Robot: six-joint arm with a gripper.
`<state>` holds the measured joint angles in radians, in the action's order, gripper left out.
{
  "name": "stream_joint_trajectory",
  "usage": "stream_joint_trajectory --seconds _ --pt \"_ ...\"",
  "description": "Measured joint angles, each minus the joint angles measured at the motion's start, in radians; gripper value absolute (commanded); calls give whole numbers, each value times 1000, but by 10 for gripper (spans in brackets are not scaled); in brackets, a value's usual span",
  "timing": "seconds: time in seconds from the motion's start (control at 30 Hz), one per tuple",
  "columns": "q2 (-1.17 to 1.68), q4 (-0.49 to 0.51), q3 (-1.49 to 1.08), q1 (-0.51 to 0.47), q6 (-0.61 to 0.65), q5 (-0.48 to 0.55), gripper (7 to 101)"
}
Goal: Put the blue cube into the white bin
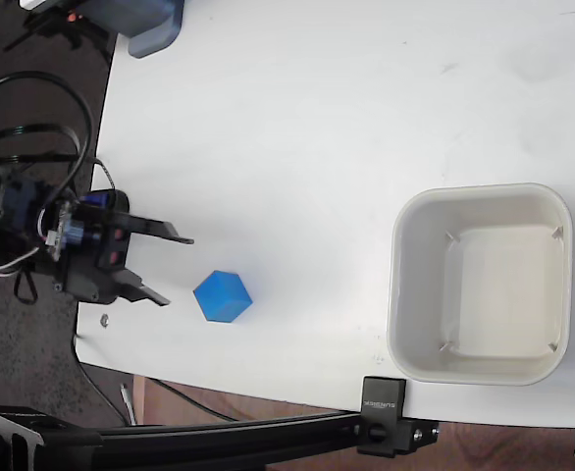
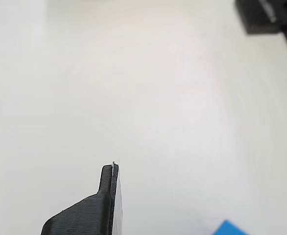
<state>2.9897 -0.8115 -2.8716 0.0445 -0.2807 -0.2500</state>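
Note:
In the fixed view the blue cube (image 1: 223, 296) rests on the white table, near its left front corner. My gripper (image 1: 170, 268) is just left of the cube, open, with nothing between its two black fingers; the cube lies a little ahead of the lower fingertip and is not touched. The white bin (image 1: 481, 285) stands empty at the right side of the table, far from the cube. In the wrist view only one black finger (image 2: 103, 200) shows, and a corner of the blue cube (image 2: 229, 229) peeks in at the bottom edge.
A grey-blue box-shaped device (image 1: 152, 25) sits at the table's top left corner. A black clamp (image 1: 384, 412) on a rail grips the front edge below the bin. Cables (image 1: 23, 118) loop behind the arm, off the table's left edge. A dark object (image 2: 263, 14) shows in the wrist view's top right.

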Motion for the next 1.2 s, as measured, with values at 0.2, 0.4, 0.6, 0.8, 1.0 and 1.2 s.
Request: stream_joint_trajectory --seconds 0.2,0.4,0.6,0.8,1.0,1.2 --pt "-236 -130 238 124 -282 -230 1003" --pt "-548 -301 477 127 -626 -293 1003" --pt "-692 -311 520 129 -818 -290 1003" --pt "-759 -282 520 169 -916 -287 1003" --pt "-854 -282 558 198 -966 -295 1003" --pt "-937 -325 606 190 -969 -295 1003"
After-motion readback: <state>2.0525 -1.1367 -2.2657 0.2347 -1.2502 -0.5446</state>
